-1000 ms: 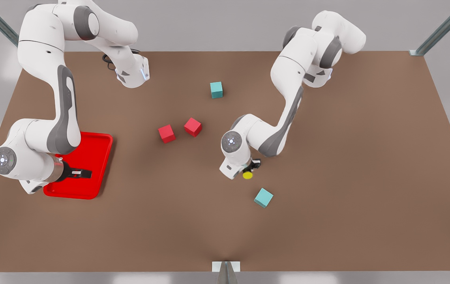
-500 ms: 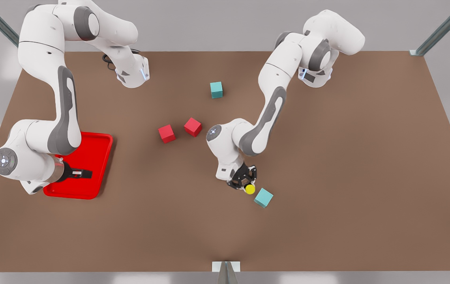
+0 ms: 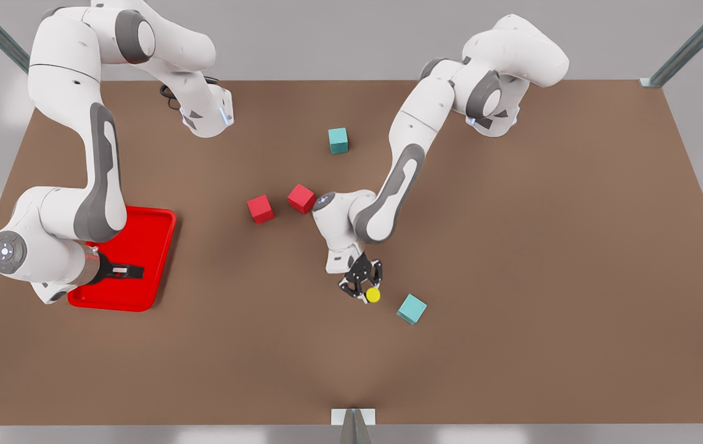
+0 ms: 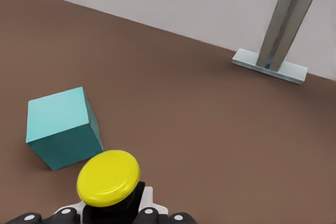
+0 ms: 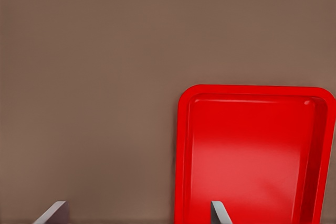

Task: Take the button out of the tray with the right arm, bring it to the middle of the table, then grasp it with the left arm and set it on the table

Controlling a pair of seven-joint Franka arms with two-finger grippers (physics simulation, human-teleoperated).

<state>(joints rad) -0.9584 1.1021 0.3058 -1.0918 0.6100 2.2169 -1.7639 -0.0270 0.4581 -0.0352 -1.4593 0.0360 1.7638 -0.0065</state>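
I see even, diffuse overhead light, bright, no hard source. Bench (image 3: 512,277) matte brown, no glare. Soft faint shadows under cubes and arms; darker smear at 6 o'clock bench edge in front view. Tray (image 5: 252,150) carries pale sheen in right wrist view. Button (image 4: 108,178) cap crisp, evenly lit. Renders clean, no blur.
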